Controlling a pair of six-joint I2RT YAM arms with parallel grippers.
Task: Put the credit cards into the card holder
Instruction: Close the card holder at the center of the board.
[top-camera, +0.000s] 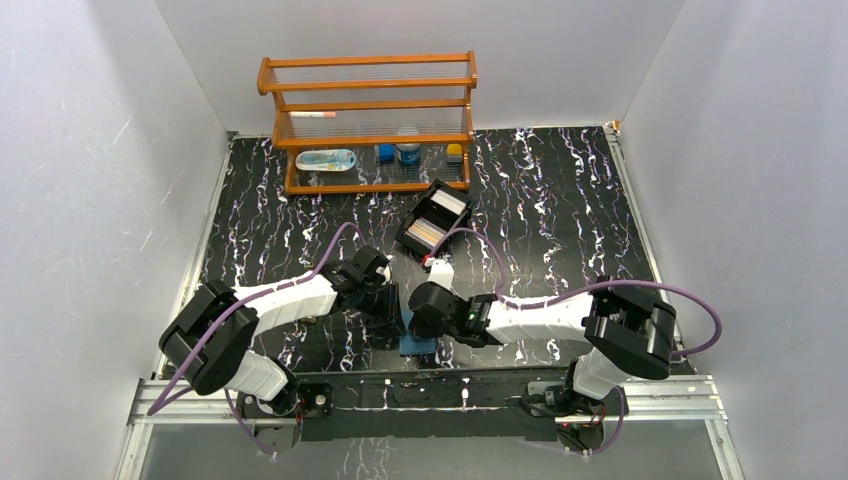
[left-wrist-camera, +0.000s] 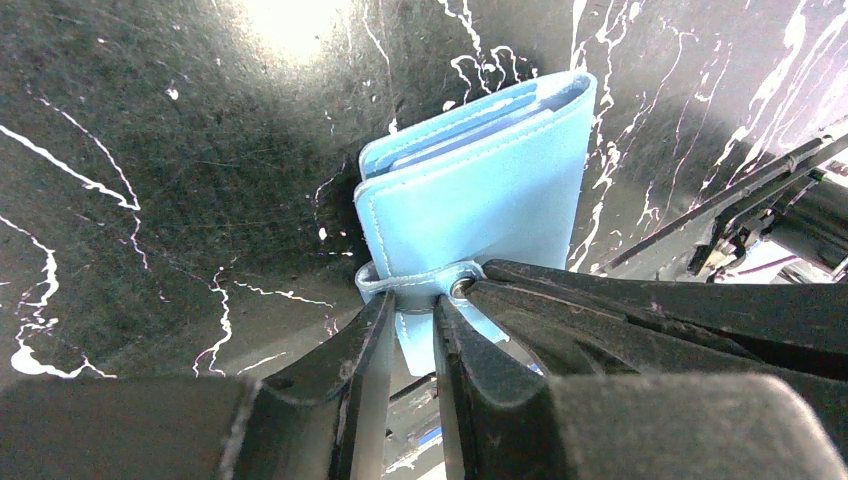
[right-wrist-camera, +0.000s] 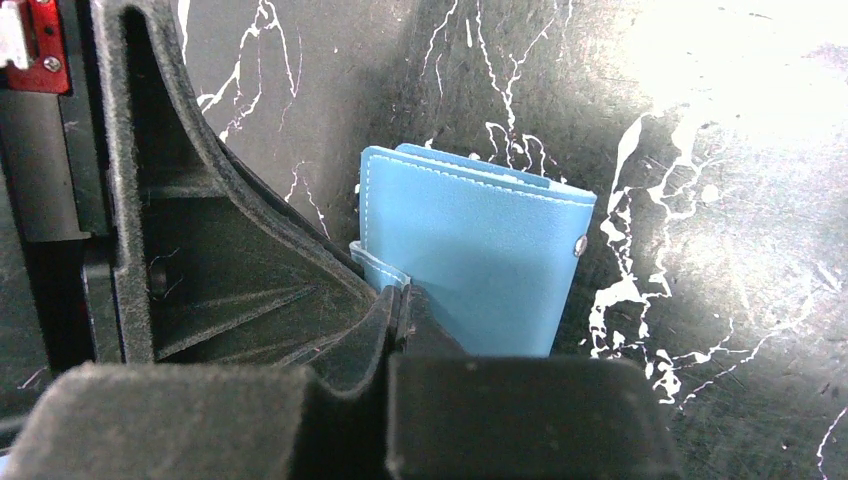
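The left gripper is closest in its own view. Its two black fingers are hard, long and pointed, and they are nearly shut. They pinch the bottom edge of the card holder, and a thin strip of blue shows between them.

The card holder is a small, flat, blue wallet. It is smooth like soft leather, with a line of white stitches along its edge. It is folded shut, and paler blue layers peek out at the far side. It sits on the table near the front edge, between the two arms. A thin blue strap wraps around its near side and ends in a small round metal snap.

The right gripper has black fingers with a fuzzy, rough look. They are closed tight on the strap, right by the snap at its end. A second little metal snap sits on the wallet's cover.

The table is black and shiny, with white squiggly lines like marble.

The credit cards are well away from the wallet. They stand in thin stacks, white and tan, in a black box with two parts. Behind it is an orange wooden rack with see-through shelves.
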